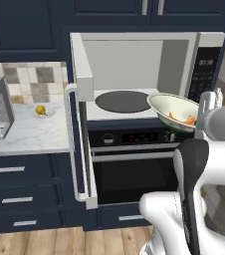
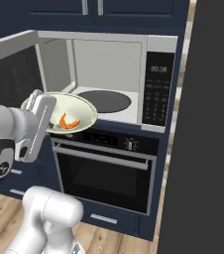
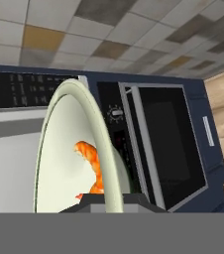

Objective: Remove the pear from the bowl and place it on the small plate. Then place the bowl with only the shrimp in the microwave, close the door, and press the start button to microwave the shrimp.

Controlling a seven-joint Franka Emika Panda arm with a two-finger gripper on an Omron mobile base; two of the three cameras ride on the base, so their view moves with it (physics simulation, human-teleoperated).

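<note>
Navy cabinets frame the open microwave (image 1: 134,74); we see our gripper (image 2: 43,120) pinching the bowl (image 2: 82,113) rim, shrimp (image 2: 67,122) inside, pear (image 1: 40,110) on the small plate (image 1: 49,114).

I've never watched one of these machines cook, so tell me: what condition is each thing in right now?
Microwave: cavity empty, dark turntable bare.
Door: swung wide open to the left.
Bowl: held up in front of the microwave opening, tilted, not yet inside.
Shrimp: lying in the bowl.
Pear: out of the bowl, resting on the small plate.
Tool: shut on the bowl's rim.
Oven below: door closed.
</note>
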